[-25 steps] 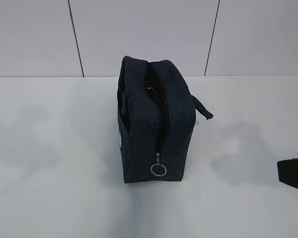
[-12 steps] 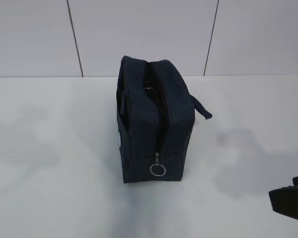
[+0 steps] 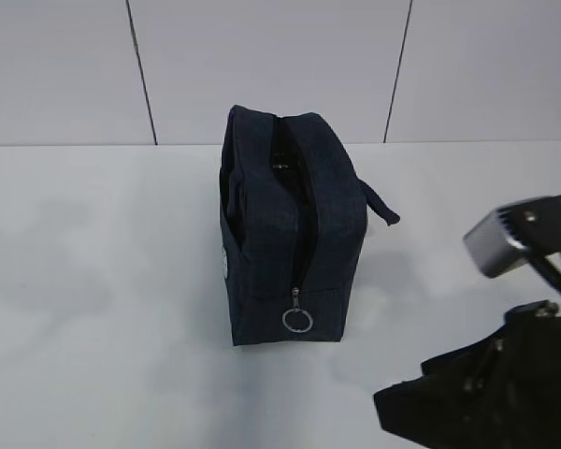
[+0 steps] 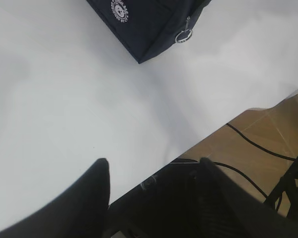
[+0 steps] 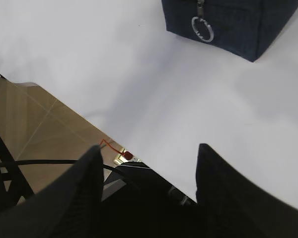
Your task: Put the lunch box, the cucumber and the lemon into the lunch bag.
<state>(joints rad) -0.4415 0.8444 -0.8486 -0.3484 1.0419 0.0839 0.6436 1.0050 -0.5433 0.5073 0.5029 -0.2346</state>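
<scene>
The dark navy lunch bag (image 3: 294, 234) stands upright mid-table, its end facing the camera and a metal ring pull (image 3: 297, 320) hanging low on that end. A dark slit runs along its top; the inside is hidden. The bag also shows in the left wrist view (image 4: 144, 25), with its white logo (image 4: 120, 10), and in the right wrist view (image 5: 238, 25). The lunch box, cucumber and lemon are out of view. My left gripper (image 4: 154, 166) is open and empty over the table's front edge. My right gripper (image 5: 149, 151) is open and empty, also over the front edge.
My right arm (image 3: 486, 393), with its silver camera block (image 3: 519, 238), fills the lower right of the exterior view. The white table (image 3: 103, 309) meets a white panelled wall behind. Beyond the front edge are brown floor and cables (image 4: 258, 146).
My right arm has come down and leftward into the lower right of the exterior view. The bag has not moved.
</scene>
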